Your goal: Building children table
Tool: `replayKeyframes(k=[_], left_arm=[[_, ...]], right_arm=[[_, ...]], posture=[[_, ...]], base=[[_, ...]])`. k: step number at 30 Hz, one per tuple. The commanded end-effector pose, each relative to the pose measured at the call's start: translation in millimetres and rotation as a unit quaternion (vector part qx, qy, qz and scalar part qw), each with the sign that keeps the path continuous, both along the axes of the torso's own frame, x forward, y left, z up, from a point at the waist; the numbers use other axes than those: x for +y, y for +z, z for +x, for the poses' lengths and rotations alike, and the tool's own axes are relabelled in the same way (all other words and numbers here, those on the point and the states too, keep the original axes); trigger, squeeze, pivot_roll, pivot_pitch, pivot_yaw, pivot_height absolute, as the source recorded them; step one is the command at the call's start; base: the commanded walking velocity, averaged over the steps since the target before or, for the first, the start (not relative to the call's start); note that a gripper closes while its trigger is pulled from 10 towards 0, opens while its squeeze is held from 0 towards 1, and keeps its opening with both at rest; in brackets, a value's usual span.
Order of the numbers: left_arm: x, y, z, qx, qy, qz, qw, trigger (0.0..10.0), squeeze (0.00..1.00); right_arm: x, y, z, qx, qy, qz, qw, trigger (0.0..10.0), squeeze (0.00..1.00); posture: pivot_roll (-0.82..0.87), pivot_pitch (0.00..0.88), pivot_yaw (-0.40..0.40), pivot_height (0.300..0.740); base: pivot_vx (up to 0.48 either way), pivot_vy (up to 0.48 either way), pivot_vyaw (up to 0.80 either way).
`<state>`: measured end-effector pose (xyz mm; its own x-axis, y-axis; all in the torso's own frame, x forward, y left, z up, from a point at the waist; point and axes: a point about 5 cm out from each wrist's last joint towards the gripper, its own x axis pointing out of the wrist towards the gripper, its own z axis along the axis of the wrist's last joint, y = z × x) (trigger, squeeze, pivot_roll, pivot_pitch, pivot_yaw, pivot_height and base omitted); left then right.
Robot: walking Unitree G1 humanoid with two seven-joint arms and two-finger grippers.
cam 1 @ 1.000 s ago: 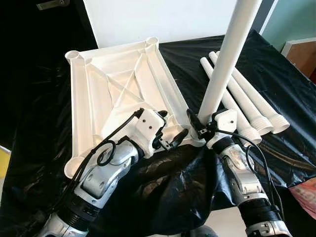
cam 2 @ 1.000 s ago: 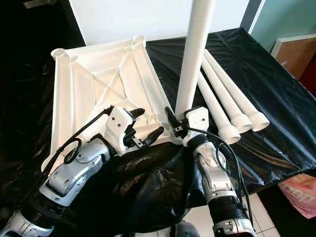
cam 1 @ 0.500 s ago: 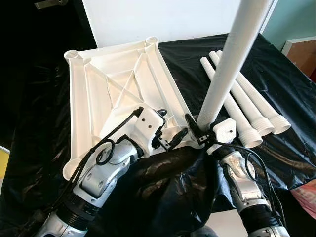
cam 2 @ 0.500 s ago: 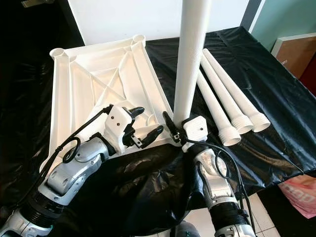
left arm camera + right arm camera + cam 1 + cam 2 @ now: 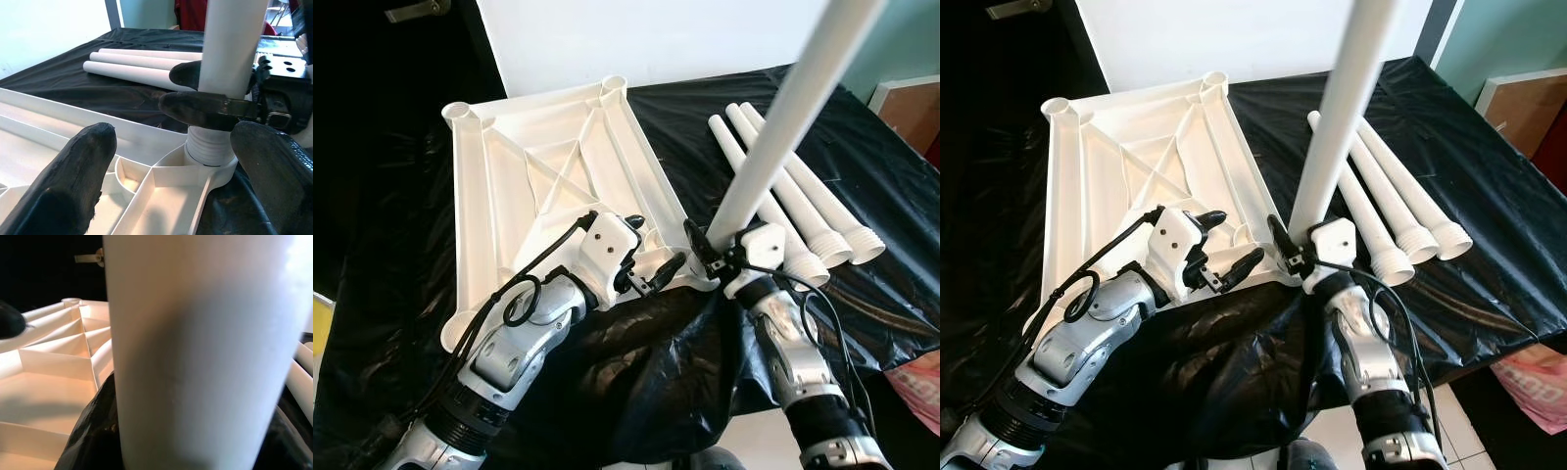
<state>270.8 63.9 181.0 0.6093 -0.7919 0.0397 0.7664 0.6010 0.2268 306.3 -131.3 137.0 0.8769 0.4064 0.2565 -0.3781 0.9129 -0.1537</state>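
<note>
The leg [image 5: 781, 116] stands at centre right, tilted to the upper right, its threaded end in the near corner socket of the upturned tabletop [image 5: 533, 181]; the right gripper [image 5: 707, 253] clamps it low down; the left gripper [image 5: 651, 257], fingers spread, hovers above the tabletop's near edge; three spare legs [image 5: 803, 211] lie at right on the black sheet [image 5: 685, 117].
</note>
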Motion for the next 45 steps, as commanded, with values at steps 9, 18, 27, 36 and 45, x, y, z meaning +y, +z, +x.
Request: replayKeyframes(k=[9, 18, 27, 36, 45], left_arm=[[-5.4, 0.0, -8.0, 0.006, -0.074, 0.013, 0.997, 10.0, 0.0], [-5.4, -0.2, -8.5, 0.005, -0.072, 0.012, 0.997, 10.0, 0.0], [-6.0, -0.2, -9.7, 0.004, -0.074, 0.013, 0.997, 10.0, 0.0], [-7.1, -0.5, -10.1, 0.01, -0.079, 0.006, 0.997, 10.0, 0.0], [-5.5, 10.8, -7.0, 0.039, -0.104, -0.05, 0.993, 10.0, 1.0]], right_arm=[[-1.0, -40.2, -3.4, 0.133, 0.002, -0.018, 0.991, 10.0, 0.0], [-3.3, -40.9, -4.9, 0.129, -0.015, -0.013, 0.991, 10.0, 0.0], [4.8, -32.1, -9.9, 0.094, -0.113, 0.024, 0.989, 10.0, 0.0], [16.9, -20.5, -15.5, 0.05, -0.125, 0.016, 0.991, 10.0, 0.0], [3.7, 19.5, -13.1, -0.02, -0.125, 0.036, 0.991, 10.0, 0.0]], posture=[[0.02, 0.127, 0.018, 0.74], [0.02, 0.123, 0.014, 0.74], [0.03, 0.115, 0.005, 0.74], [0.02, 0.107, 0.001, 0.74], [0.02, 0.093, -0.011, 0.74]], base=[[0.0, 0.0, 0.0], [0.0, 0.0, 0.0], [0.0, 0.0, 0.0], [0.0, 0.0, 0.0], [0.0, 0.0, 0.0]])
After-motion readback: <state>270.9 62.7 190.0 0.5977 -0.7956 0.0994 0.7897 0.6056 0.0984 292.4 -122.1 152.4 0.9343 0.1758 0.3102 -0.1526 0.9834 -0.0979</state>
